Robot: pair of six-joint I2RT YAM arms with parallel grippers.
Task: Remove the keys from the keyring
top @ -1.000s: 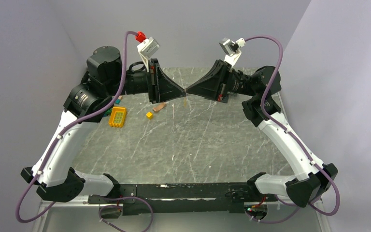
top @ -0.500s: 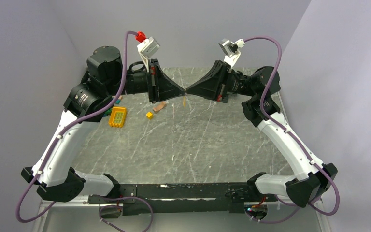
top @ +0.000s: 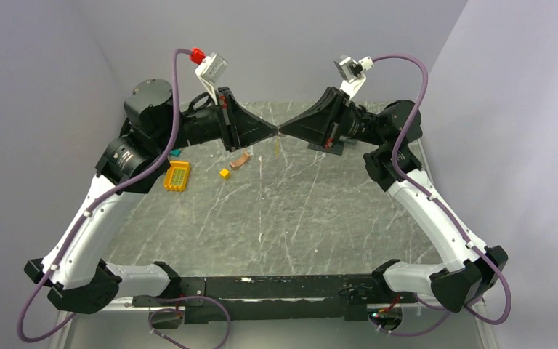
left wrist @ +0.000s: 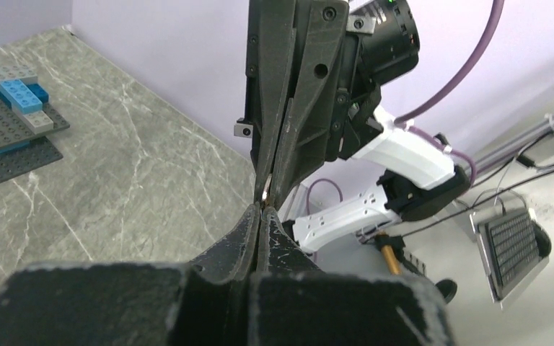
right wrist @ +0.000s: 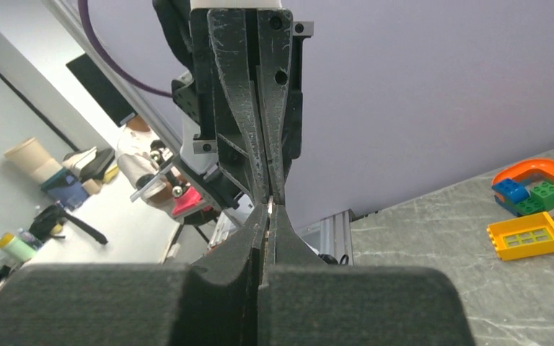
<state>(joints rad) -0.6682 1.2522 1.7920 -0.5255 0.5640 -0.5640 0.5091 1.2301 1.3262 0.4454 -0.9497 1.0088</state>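
Observation:
My left gripper (top: pixel 275 133) and right gripper (top: pixel 283 132) meet tip to tip high above the far middle of the table. Both are shut. In the right wrist view a thin yellow-orange edge, the keys (right wrist: pixel 270 205), sits pinched between my right gripper's (right wrist: pixel 270 210) jaws. In the top view a faint yellow sliver of the keys (top: pixel 277 147) hangs just under the meeting point. In the left wrist view my left gripper (left wrist: pixel 261 209) is closed on a small metal glint, the keyring (left wrist: pixel 267 193), right at the right gripper's tips. Most of the ring is hidden.
On the table's far left lie a studded yellow brick (top: pixel 176 176), a small yellow cube (top: pixel 224 173) and a tan curved piece (top: pixel 240 160). A grey baseplate with blue bricks (left wrist: pixel 11 115) sits at the far right. An orange ring with blocks (right wrist: pixel 537 184) lies beyond.
The grippers' tips still touch. The left arm has lifted and swung its wrist up, and the meeting point has risen slightly.

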